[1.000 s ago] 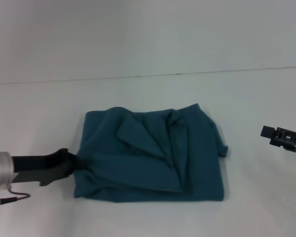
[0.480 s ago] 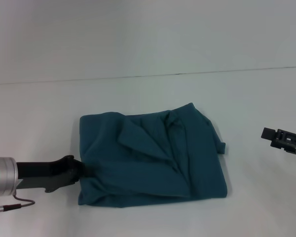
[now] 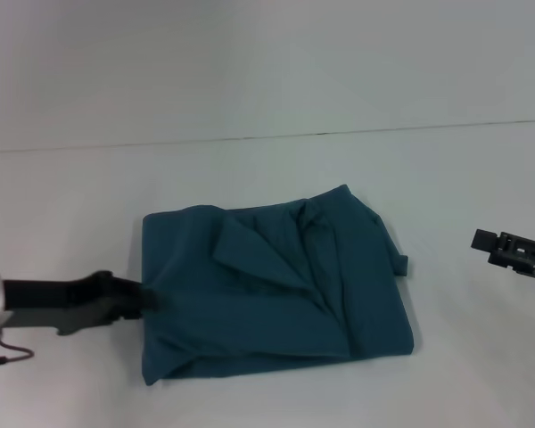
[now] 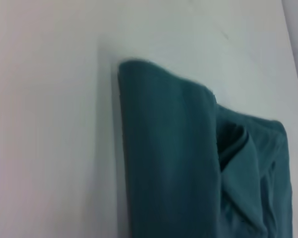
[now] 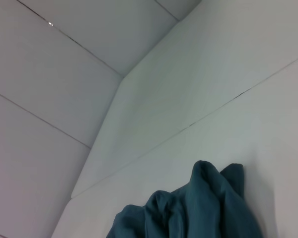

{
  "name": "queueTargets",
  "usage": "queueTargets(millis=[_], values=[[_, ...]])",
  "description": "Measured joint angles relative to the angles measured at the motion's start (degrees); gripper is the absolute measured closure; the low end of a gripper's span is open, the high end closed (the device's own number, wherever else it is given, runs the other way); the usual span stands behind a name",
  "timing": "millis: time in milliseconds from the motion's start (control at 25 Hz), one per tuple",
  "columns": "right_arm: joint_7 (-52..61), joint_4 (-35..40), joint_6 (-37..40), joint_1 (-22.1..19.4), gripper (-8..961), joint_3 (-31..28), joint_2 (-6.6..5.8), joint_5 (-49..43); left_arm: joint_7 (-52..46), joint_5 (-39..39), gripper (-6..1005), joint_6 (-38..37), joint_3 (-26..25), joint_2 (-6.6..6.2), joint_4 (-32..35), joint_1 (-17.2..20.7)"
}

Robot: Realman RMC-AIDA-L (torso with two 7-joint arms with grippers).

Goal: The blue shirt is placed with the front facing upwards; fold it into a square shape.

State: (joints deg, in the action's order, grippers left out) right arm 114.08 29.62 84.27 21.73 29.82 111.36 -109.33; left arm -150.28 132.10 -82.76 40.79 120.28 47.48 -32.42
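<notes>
The left gripper (image 3: 141,300) is reaching in from the left at table level, its dark fingers opening at the left edge of the shirt (image 3: 276,285). The shirt is lying folded into a rough rectangle in the middle of the white table (image 3: 250,160), with diagonal creases and overlapping flaps across its top. No print, label or writing is showing on the teal fabric. The right gripper (image 3: 490,242) is hanging at the right edge, well apart from the shirt; whether its fingers are apart or together cannot be told.
</notes>
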Motion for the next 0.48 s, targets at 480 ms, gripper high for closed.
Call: queueTargets(millis=[480], values=[[1.0, 0.3, 1.7, 1.6, 153, 0.6, -0.65, -3.4, 4.5, -7.3, 510, -5.0, -7.6, 0.18, 5.1, 3.0]])
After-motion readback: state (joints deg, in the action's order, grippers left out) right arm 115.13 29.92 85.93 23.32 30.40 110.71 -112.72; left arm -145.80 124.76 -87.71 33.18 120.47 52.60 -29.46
